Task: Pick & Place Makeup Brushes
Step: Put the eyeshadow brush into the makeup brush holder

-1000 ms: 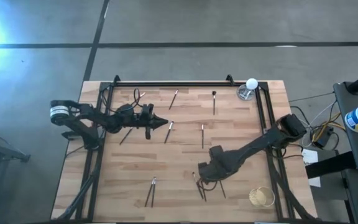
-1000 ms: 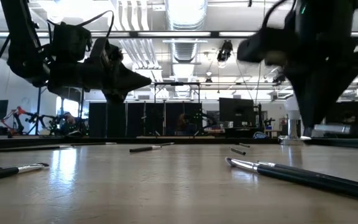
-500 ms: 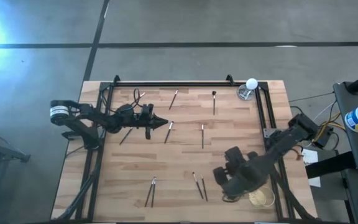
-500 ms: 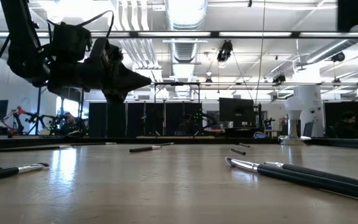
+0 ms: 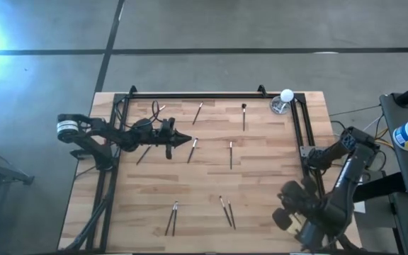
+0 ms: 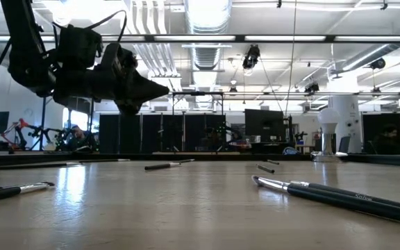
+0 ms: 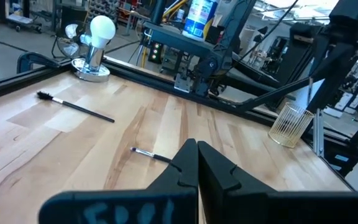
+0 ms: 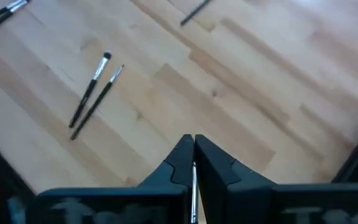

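Several makeup brushes lie scattered flat on the wooden table [image 5: 211, 177]. Two lie side by side near the front [image 5: 227, 211] [image 8: 92, 93], and two more lie to their left [image 5: 171, 218]. My right gripper [image 5: 287, 217] hangs high over the near right corner, slanting down, shut on a thin brush [image 8: 193, 186]. My left gripper [image 5: 188, 142] [image 7: 196, 148] is shut and holds nothing. It points level above the table's left half, toward a brush [image 7: 148, 154] lying beyond its tips. My right gripper pinches a thin makeup brush between its two fingers. Only a pale sliver [image 8: 193, 180] shows in the slit between them, so I cannot tell which part is held. The fingers slant down from above, and the brush is lifted clear of the table.
A gold wire cup [image 7: 289, 124] stands at the near right corner, hidden under my right arm in the high view. A white ball on a metal base [image 5: 285, 99] stands at the far right corner. A black frame [image 5: 307, 142] borders the table.
My right gripper has risen from the cluster of brushes near the front middle and swung toward the table's near right corner, rolling as it went. It carries one brush with it. Two brushes stay where they lay.
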